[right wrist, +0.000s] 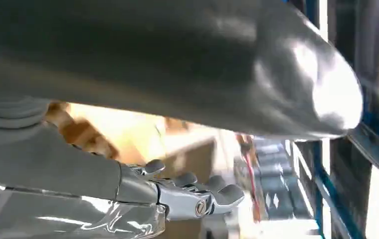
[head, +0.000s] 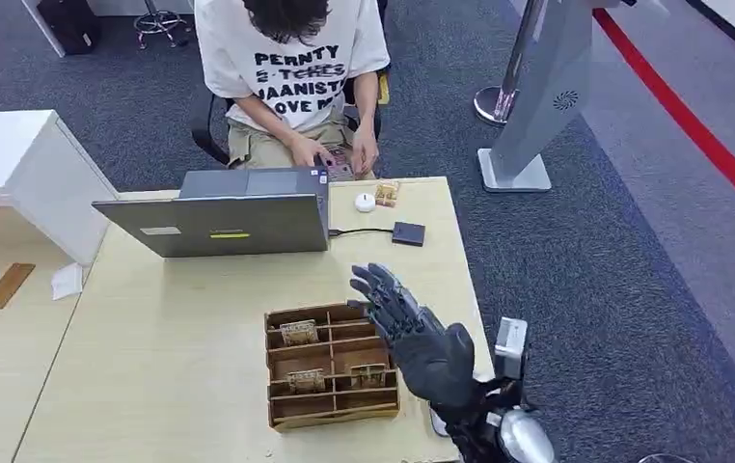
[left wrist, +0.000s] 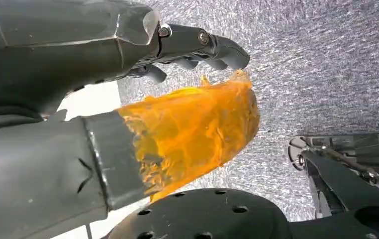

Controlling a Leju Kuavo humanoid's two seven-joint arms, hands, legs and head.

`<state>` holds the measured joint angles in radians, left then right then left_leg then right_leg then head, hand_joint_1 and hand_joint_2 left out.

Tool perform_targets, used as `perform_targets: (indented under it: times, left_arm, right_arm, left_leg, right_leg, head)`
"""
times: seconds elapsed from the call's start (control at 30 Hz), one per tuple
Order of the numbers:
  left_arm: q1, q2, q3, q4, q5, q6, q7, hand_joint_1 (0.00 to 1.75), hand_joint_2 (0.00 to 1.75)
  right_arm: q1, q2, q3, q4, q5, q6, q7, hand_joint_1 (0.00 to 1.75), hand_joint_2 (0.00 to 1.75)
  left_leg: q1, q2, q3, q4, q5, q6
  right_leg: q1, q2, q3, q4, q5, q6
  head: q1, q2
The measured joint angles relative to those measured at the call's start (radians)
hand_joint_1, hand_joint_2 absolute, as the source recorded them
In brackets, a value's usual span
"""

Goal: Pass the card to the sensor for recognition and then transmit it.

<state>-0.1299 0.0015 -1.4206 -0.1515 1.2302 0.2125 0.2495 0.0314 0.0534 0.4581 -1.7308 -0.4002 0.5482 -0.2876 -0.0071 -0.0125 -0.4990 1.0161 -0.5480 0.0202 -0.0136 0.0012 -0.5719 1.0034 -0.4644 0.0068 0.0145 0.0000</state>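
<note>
Office floor of dark carpet; pale wooden table. Landmark: wooden divider box near the table's front edge.

- Cards: several stand in the box's slots; none seen in a hand.
- Right hand: hovers over the box's right side, fingers apart, holding nothing.
- Left hand: hangs over carpet, fingers open, nothing seen in them.
- Sensor: small dark pad beyond the box, cabled to a laptop.
- Person: seated beyond the laptop.

Risk, as judged: cards sit tight between dividers; broad fingers may catch a partition, drag the box, or lift two together.
</note>
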Motion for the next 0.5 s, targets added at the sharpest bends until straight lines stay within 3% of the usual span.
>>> perform_targets:
  times: [0.17, 0.5]
  left_arm:
    - [0.0, 0.004, 0.0, 0.003, 0.006, 0.0, 0.0, 0.0, 0.0]
    - [0.001, 0.007, 0.0, 0.003, 0.013, 0.007, -0.003, 0.0, 0.0]
  right_arm:
    - [0.021, -0.018, 0.027, 0.0, 0.031, 0.083, -0.02, 0.0, 0.0]
    - [0.029, -0.039, 0.069, 0.002, 0.056, 0.11, -0.049, 0.0, 0.0]
  left_leg:
    - [0.0, 0.001, 0.0, 0.0, 0.0, 0.0]
    - [0.0, 0.001, 0.0, 0.0, 0.0, 0.0]
  right_leg:
    - [0.0, 0.002, 0.0, 0.0, 0.0, 0.0]
    - [0.0, 0.002, 0.0, 0.0, 0.0, 0.0]
  head:
    - [0.0, 0.0]
    - [0.0, 0.0]
